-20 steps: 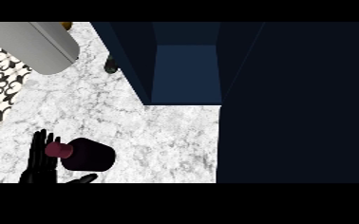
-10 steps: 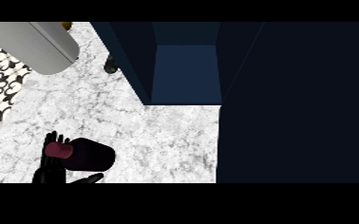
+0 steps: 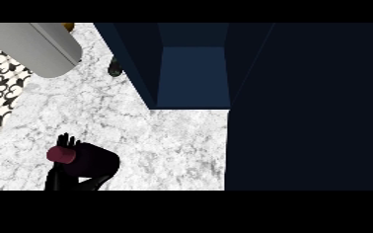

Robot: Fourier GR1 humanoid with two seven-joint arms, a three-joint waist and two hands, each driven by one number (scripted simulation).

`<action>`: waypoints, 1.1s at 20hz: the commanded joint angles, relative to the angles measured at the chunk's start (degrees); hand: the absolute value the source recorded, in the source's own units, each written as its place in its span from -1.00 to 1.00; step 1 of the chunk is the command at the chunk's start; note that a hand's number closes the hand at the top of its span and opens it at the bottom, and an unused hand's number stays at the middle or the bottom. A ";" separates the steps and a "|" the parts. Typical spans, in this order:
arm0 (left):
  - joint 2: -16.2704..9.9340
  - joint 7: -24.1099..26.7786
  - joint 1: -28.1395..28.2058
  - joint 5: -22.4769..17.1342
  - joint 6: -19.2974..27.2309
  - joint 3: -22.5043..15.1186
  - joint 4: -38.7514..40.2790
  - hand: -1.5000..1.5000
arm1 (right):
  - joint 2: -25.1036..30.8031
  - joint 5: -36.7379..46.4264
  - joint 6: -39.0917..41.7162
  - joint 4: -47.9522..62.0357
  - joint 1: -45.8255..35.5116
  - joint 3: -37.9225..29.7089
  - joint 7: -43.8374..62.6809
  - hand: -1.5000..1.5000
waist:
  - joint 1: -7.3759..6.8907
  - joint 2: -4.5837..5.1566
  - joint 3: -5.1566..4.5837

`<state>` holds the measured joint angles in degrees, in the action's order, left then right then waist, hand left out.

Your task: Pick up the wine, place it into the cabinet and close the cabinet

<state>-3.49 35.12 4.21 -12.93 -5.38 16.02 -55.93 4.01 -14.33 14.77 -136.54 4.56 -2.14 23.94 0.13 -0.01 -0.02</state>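
Note:
The wine bottle is dark with a magenta cap and stands on the marble counter at the lower left. My left hand is curled round it: fingers show behind the neck and the thumb lies in front of the body. The cabinet is dark blue and open at the upper middle, its inner floor showing, well to the right of the bottle. My right hand shows nowhere.
A grey rounded body lies at the top left. A small dark knob-like thing sits by the cabinet's left wall. A wide dark panel fills the right side. A black-and-white patterned strip borders the left edge.
The left hand's fingers have moved rightward and closed in behind the bottle's neck. The bottle has stayed in about the same place.

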 commanded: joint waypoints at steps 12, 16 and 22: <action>-1.46 11.39 -5.42 -3.32 -8.48 1.19 16.90 -1.00 | -0.96 -0.94 0.87 0.47 0.02 -0.38 -1.10 -1.00 | -0.02 0.03 -0.01; -0.54 11.40 -5.46 -3.19 -9.66 0.10 17.63 1.00 | -3.07 6.19 -3.00 0.88 -3.61 4.01 0.55 -1.00 | -0.12 0.07 -0.04; -2.98 8.40 -6.80 -4.02 -10.06 0.42 17.12 1.00 | -2.17 4.83 -0.28 1.47 -0.53 2.68 -1.59 -1.00 | -0.06 0.04 0.00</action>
<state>-5.46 45.76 -0.51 -16.67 -15.66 16.11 -41.99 2.13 -11.36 15.12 -136.50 5.53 -0.47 22.09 -0.07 -0.46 1.04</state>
